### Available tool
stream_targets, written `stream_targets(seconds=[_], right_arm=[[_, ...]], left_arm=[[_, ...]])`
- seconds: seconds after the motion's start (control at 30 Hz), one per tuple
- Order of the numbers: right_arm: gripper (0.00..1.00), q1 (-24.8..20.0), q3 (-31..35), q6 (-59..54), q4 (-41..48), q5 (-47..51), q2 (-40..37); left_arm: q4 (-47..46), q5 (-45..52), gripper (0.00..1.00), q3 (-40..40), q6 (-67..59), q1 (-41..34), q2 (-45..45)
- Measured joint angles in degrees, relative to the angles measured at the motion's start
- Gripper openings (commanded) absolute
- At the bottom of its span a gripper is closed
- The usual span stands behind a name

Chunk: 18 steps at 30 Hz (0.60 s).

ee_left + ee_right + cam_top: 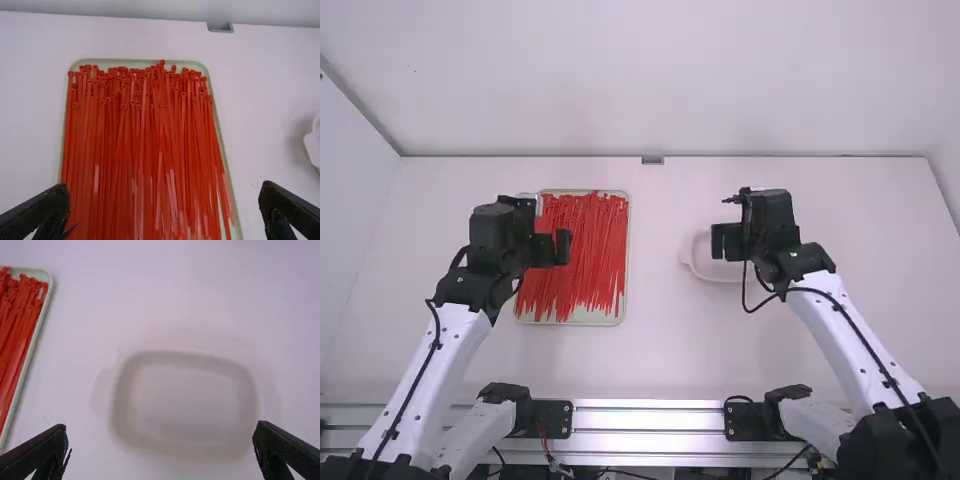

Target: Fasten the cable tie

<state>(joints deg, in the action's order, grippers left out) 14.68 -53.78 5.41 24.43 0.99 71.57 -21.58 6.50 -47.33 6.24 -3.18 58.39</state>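
Observation:
A heap of red cable ties [578, 255] [142, 155] lies lengthwise on a pale green tray [624, 215] [206, 67] left of the table's middle. My left gripper [545, 248] [162, 220] hovers over the near left part of the heap, open, nothing between its fingers [40, 210]. An empty white dish [698, 262] [182, 402] sits right of the middle. My right gripper [732, 240] [160, 460] hangs above this dish, open and empty. An edge of the ties [17, 330] lies at the side of the right wrist view.
A small grey bracket [653, 159] [220, 26] sits at the foot of the back wall. White walls bound the table at the left and back. Bare table lies between tray and dish and along the front.

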Motion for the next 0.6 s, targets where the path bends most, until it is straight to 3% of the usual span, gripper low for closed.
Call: stream_targets(seconds=[0.2,0.4,0.6], right_arm=[[0.98,2.7,1.4,-0.7,-5.9,-0.8,0.1],[0.98,4.5,2.4,-0.9,-5.9,-0.8,0.1],[0.98,4.7,2.4,-1.0,-5.3,-0.8,-0.2]], left_arm=[[5.0,1.9,0.99,0.0,0.0,-0.4,2.6],[7.4,2.5,0.99,-0.5,0.0,-0.4,8.7],[5.5,2.5,0.99,-9.2,-0.3,-1.8,17.2]])
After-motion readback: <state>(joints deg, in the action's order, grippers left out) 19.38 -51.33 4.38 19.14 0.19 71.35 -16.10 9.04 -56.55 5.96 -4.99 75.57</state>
